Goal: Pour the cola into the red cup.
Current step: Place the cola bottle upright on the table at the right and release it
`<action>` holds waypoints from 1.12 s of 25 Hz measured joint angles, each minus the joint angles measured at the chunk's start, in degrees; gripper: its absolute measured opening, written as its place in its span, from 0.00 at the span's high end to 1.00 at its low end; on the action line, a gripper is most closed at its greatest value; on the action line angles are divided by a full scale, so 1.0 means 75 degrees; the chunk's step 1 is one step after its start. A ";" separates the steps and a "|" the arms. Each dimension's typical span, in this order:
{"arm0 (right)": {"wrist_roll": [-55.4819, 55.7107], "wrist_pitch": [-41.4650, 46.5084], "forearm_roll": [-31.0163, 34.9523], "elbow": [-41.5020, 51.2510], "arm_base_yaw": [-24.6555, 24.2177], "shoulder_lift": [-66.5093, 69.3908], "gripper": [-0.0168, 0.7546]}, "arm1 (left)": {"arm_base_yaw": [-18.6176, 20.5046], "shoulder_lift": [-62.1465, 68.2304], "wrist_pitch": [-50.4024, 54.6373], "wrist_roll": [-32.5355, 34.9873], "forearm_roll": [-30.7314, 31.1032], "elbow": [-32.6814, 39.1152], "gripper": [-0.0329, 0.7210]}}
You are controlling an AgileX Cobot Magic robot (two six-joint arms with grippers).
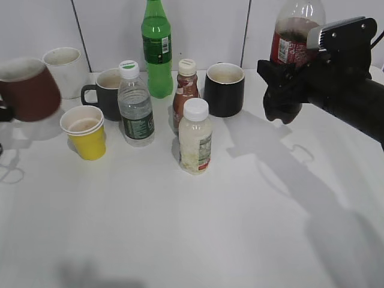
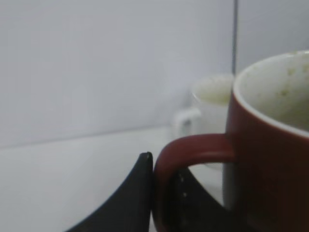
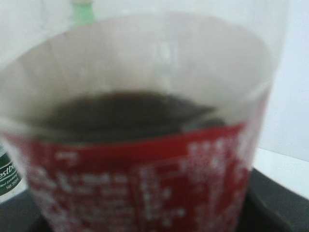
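Observation:
The red cup is a dark red-brown mug with a pale inside, held up off the table at the far left. In the left wrist view the red cup fills the right side, and my left gripper is shut on its handle. The cola, a clear bottle with a red label and dark drink, is held upright and high at the right, apart from the cup. My right gripper is shut on its lower body. The cola fills the right wrist view; its neck is out of view.
On the white table stand a green bottle, a water bottle, a small brown bottle, a white-capped bottle, a black mug, a dark grey mug, a white mug and a yellow paper cup.

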 joint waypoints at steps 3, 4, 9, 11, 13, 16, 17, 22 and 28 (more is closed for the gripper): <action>0.0000 -0.0001 0.0000 0.0000 0.0000 0.0000 0.36 | 0.0000 0.0848 -0.0007 0.0000 0.0322 -0.0571 0.89; 0.0000 -0.0001 0.0000 0.0000 0.0000 0.0000 0.36 | 0.0000 0.1097 -0.0007 0.0000 0.0370 -0.0721 0.89; -0.0009 -0.0007 0.0000 0.0000 0.0000 0.0000 0.36 | 0.0124 0.1938 -0.0010 0.0007 0.0679 -0.1415 0.89; -0.0009 -0.0025 0.0007 0.0000 0.0000 0.0000 0.36 | 0.0230 0.2180 -0.0028 0.0014 0.0830 -0.1584 0.89; -0.0015 -0.0129 0.0007 0.0000 0.0000 0.0000 0.36 | 0.0324 0.2329 -0.0177 -0.0003 0.0897 -0.1647 0.89; -0.0015 -0.0349 0.0007 0.0000 0.0000 0.0000 0.36 | 0.0369 0.2393 -0.0300 -0.0006 0.0962 -0.1628 0.89; -0.0015 -0.0373 0.0007 0.0000 0.0000 0.0000 0.36 | 0.0369 0.2410 -0.0361 -0.0012 0.0962 -0.1592 0.88; -0.0017 -0.0389 0.0007 0.0000 0.0000 0.0000 0.36 | 0.0369 0.2426 -0.0478 -0.0062 0.0962 -0.1277 0.74; -0.0017 -0.0326 0.0007 0.0000 0.0000 0.0000 0.36 | 0.0369 0.2356 -0.0694 -0.0068 0.0906 -0.0860 0.65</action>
